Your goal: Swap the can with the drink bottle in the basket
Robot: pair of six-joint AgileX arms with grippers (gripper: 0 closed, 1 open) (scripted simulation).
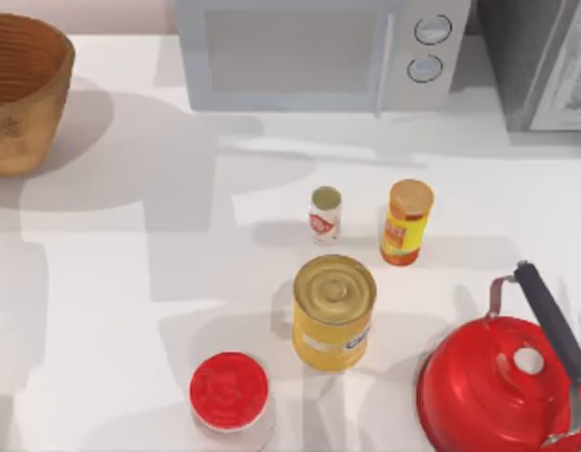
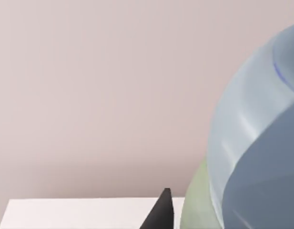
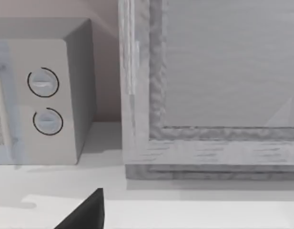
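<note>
The can [image 1: 333, 311], a wide yellow tin with a gold ribbed top, stands upright on the white table [image 1: 111, 282] just front of centre. Behind it stands a small white container with a red label and a pale cap, a short gap between them. The woven basket [image 1: 17, 94] sits at the far left back corner, partly cut off by the top view's edge; the part of its inside that shows holds nothing. A dark tip of my left gripper [image 2: 161, 212] shows in the left wrist view, and one of my right gripper [image 3: 85, 212] in the right wrist view.
An orange-capped yellow bottle [image 1: 406, 222] stands right of the small white container. A red-lidded jar [image 1: 231, 391] is front left of the can. A red kettle [image 1: 502, 386] fills the front right. A microwave [image 1: 318, 52] and a grey framed unit [image 1: 544, 66] line the back.
</note>
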